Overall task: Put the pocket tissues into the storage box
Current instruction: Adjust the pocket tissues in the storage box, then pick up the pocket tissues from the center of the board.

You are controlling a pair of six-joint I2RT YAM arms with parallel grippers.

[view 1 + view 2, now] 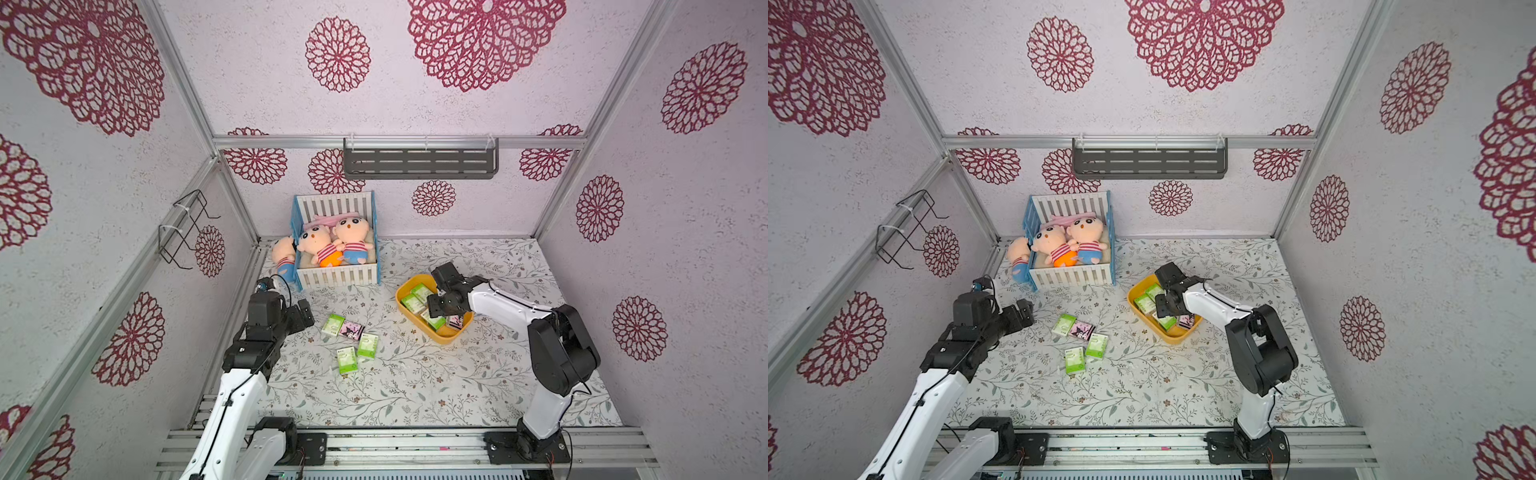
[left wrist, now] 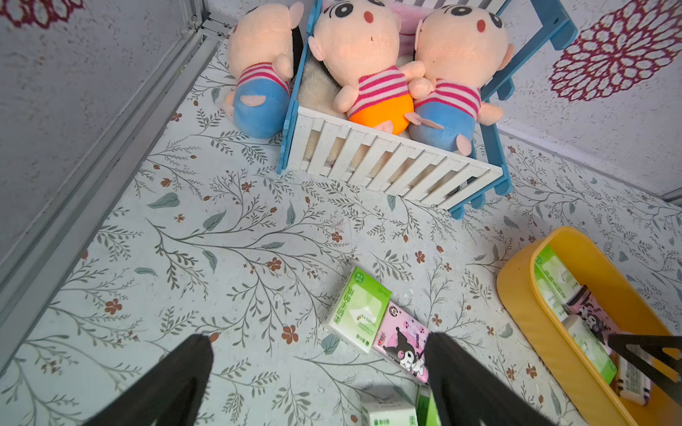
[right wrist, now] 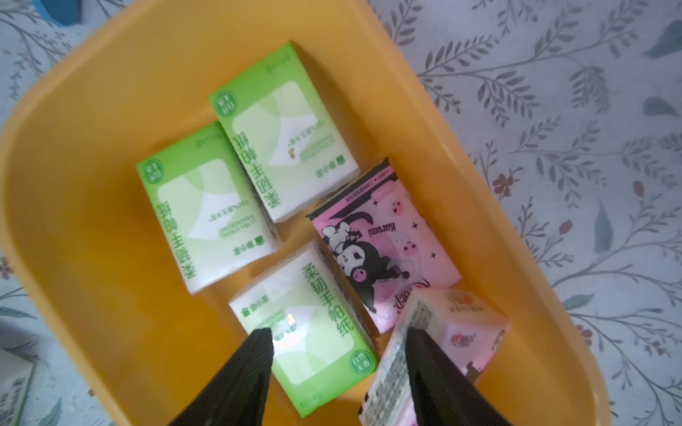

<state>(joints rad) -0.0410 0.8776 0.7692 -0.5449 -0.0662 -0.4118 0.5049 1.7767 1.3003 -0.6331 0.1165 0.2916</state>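
Right gripper: jaws spread, empty, angled down into storage box.
Pink packet: centre-right, reads "Kuromi".
Left gripper: spread wide, empty.

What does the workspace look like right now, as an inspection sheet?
Surface: floral mat, flat.
Job's things: storage box holds five pocket tissues; four loose packets lie on the mat.
Clutter: slatted crate holds two dolls; third doll outside, beside it.
Tools: left tool open, above the mat; right tool open, over the box.
Cables: black cable along left arm.
Surroundings: grey shelf, wire rack on walls.
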